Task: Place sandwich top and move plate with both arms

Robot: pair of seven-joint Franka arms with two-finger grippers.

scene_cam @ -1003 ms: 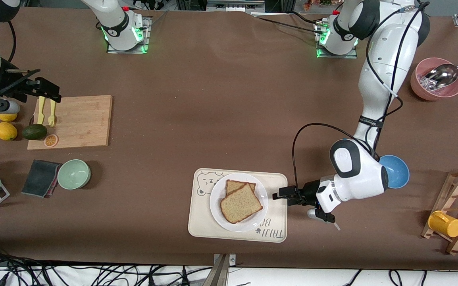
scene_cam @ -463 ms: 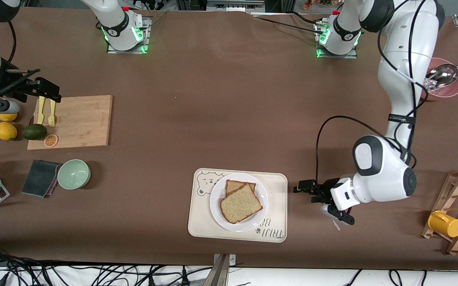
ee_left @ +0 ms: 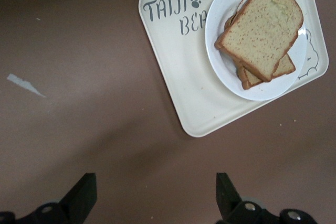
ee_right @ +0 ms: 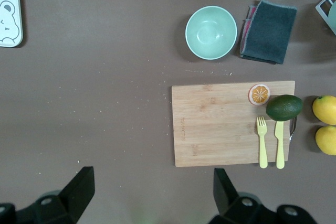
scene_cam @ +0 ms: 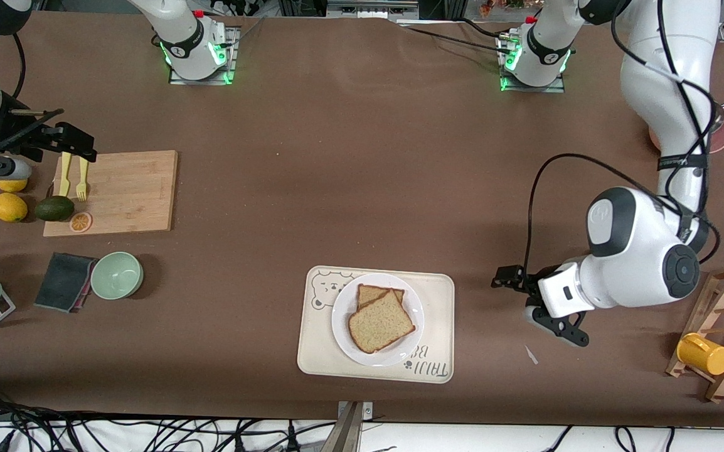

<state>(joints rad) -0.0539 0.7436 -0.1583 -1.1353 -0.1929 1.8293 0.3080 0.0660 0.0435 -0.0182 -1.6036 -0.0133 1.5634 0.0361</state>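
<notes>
Although the squarish pale speckled wholemeal sandwich top is already laid on the darker tan slice, the round plain white plate is seen low in the centre of the front view, on the cream rectangular bear tray. The left gripper is held wide and empty over the brown desk, lower in the frame toward the left arm's end. The right gripper, also wide and empty, is poised at the upper left over the bamboo cutting board. Placement is judged done; next, both grippers must be brought to the plate's rim.
</notes>
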